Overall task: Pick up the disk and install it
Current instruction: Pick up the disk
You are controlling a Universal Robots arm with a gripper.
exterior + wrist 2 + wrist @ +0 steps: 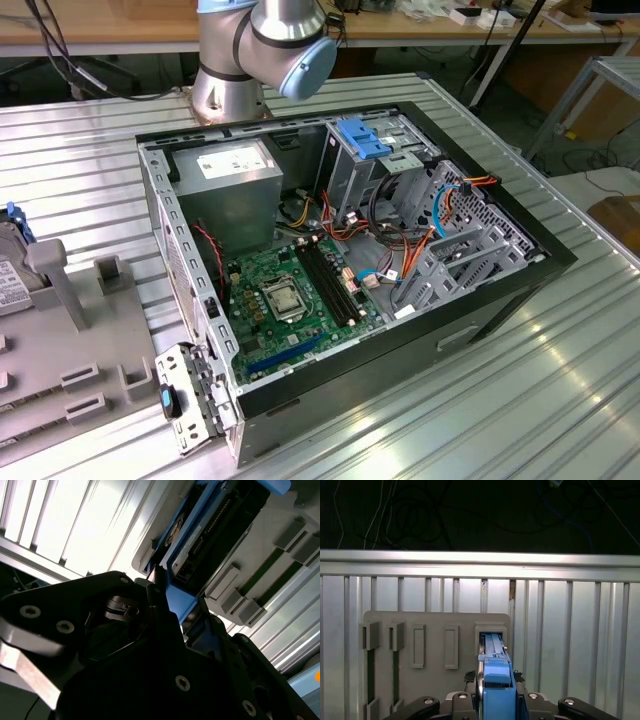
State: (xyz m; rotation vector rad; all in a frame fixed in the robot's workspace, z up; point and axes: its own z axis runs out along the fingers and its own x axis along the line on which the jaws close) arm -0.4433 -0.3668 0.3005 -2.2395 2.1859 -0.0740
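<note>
The disk [496, 672] stands on edge in a slot of a grey holder [435, 625], its bright blue rail facing the camera in the first wrist view. My gripper [495, 676] straddles it, with black fingers [470, 675] pressed flush against both sides of the rail. In the second wrist view the disk [210, 535] shows its dark underside and blue edge running into the gripper [177, 602]. The exterior view catches a sliver of the disk [8, 270] at its far left, upright in the holder [60, 340].
An open computer case [520, 280] lies on the ribbed metal table [560, 400] in the exterior view. Inside are the motherboard [290, 290], a grey power-supply box [235, 185], a blue latch [362, 138] and a drive cage [470, 235]. The arm's base [240, 70] stands behind.
</note>
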